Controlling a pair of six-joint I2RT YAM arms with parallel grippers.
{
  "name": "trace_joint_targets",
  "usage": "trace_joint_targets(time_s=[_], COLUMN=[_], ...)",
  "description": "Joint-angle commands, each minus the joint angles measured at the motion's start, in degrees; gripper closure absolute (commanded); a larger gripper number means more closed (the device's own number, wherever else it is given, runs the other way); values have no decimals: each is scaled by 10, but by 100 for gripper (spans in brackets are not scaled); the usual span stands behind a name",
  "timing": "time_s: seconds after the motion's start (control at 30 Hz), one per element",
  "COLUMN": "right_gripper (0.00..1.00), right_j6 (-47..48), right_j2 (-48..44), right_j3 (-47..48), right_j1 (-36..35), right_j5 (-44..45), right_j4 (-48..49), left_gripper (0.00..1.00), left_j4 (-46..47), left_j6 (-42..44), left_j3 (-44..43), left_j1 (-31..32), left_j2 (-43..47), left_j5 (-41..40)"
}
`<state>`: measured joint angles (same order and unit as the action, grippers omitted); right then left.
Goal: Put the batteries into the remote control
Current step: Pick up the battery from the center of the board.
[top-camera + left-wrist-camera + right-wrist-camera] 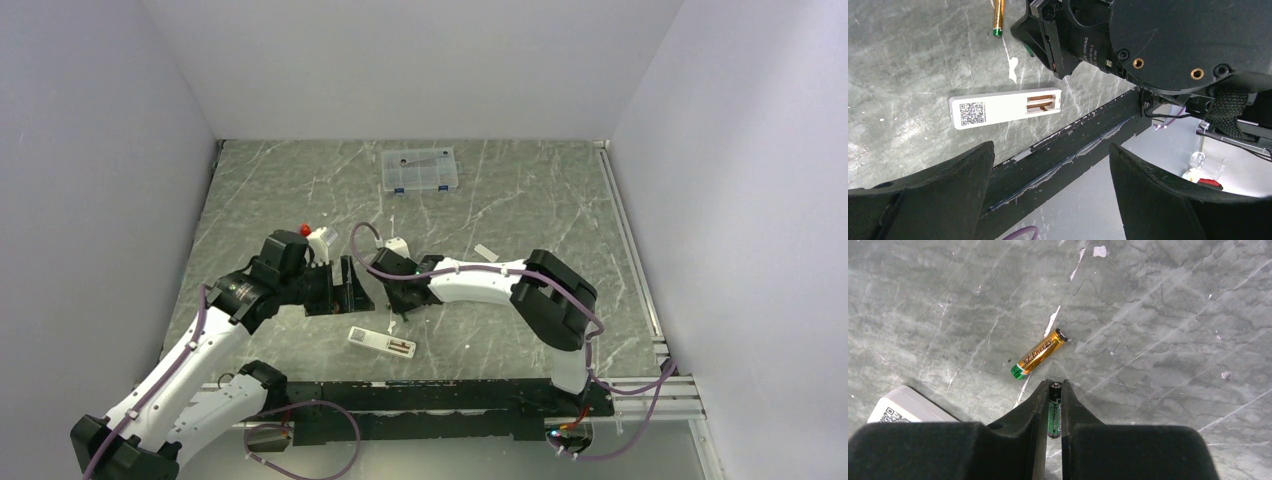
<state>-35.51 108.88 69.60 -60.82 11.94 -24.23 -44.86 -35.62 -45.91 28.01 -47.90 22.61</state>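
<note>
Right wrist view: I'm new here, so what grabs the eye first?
The right gripper pinches a dark green battery in its jaws; a gold battery lies loose on the table just beyond. In the left wrist view, the white remote control lies face down, compartment uncovered.

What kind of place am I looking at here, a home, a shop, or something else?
Probably a robot lab test cell: plain white walls box in a marbled table, a left arm and right arm are bolted to a rail at its near edge, and the right pincer grips a battery.
</note>
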Motion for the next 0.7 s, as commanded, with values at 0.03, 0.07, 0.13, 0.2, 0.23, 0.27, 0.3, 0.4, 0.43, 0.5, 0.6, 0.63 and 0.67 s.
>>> trace_joint_targets(time_s=[0.03,0.07,0.13,0.2,0.23,0.27,0.3,0.4,0.43,0.5,0.6,0.63,0.67], right_gripper=[100,100,100,100,100,100,100,100,100,100,100,100,100], right_j6=[22,25,34,44,49,54,58,73,76,85,99,103,107], right_j2=[14,9,-1,-10,-15,-21,-24,-36,-41,-50,-70,-77,-85], right_j3=[-29,-32,-35,-36,-36,-37,-37,-38,-40,-45,-58,-62,-65], right_j1=[-11,-11,-11,-11,-11,-11,-11,-11,-11,-11,-11,-11,-11], right_j5=[-18,-20,-21,-21,-20,-20,-20,-23,-23,-24,-30,-32,-33], right_j4=[-65,-61,-55,-52,-49,-47,-46,-40,-37,-33,-19,-15,-11], left_gripper=[10,10,10,10,10,10,10,10,10,10,10,10,10], left_j4=[14,14,14,14,15,16,16,20,22,24,29,31,34], left_j6=[-5,-5,-6,-8,-9,-10,-13,-19,-20,-25,-32,-35,-37], left_j3=[6,6,7,8,10,11,11,16,18,22,30,33,37], left_j1=[3,3,3,3,3,3,3,3,3,2,3,3,3], left_j2=[-2,-2,-3,-4,-4,-4,-4,-4,-4,-4,-3,-3,-3], left_j5=[0,0,-1,-3,-3,-3,-4,-5,-6,-8,-11,-12,-12])
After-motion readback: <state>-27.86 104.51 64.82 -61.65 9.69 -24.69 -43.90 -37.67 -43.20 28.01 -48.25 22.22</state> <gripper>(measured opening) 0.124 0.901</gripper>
